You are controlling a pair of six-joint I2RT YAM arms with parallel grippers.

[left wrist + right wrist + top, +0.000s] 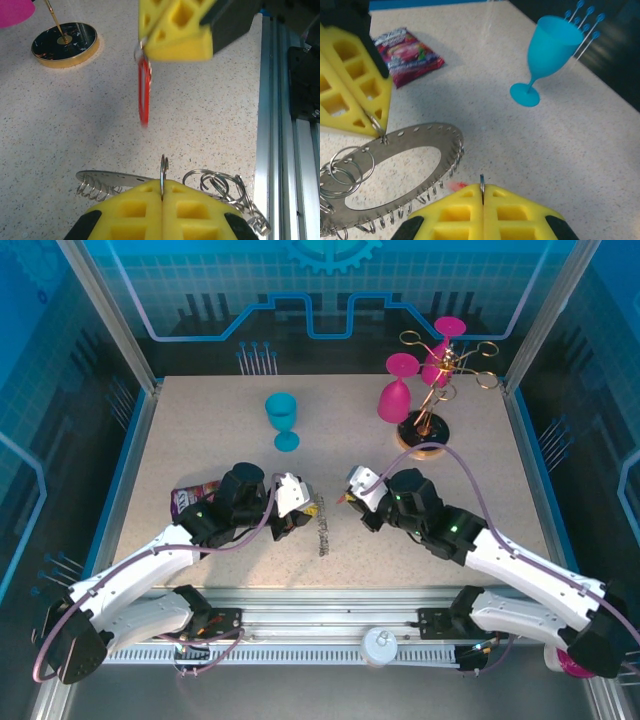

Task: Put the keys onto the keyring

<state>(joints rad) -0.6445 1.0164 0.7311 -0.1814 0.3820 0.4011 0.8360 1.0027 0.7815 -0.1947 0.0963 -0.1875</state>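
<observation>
Overhead, the left hand (300, 506) and the right hand (351, 494) face each other near the front of the speckled surface (200, 440). The dark grey flat keyring fringed with wire loops (323, 536) is just nearer the arm bases than the gap between them.

Left wrist view: the left hand (163, 186) is clenched on a thin wire loop of the keyring (110, 178), whose plate is seen edge-on just beyond the yellow fingertips. Silvery split rings (220, 184) cluster to its right. Opposite, the right hand (146, 44) pinches a small ring from which the small key with a red plastic head (144, 95) hangs, apart from the keyring.

Right wrist view: the right hand (482, 189) is clenched on a thin metal ring seen edge-on. The key is a red blur (457, 186) just beside its fingertips and near the keyring's fringed rim. The keyring (415, 137) shows its broad face, with a wide central hole and small holes along the edge. The left hand (376, 124) grips its rim. Beyond lie a teal plastic goblet (547, 55) and a red snack packet (407, 55), its print too blurred to read.
</observation>
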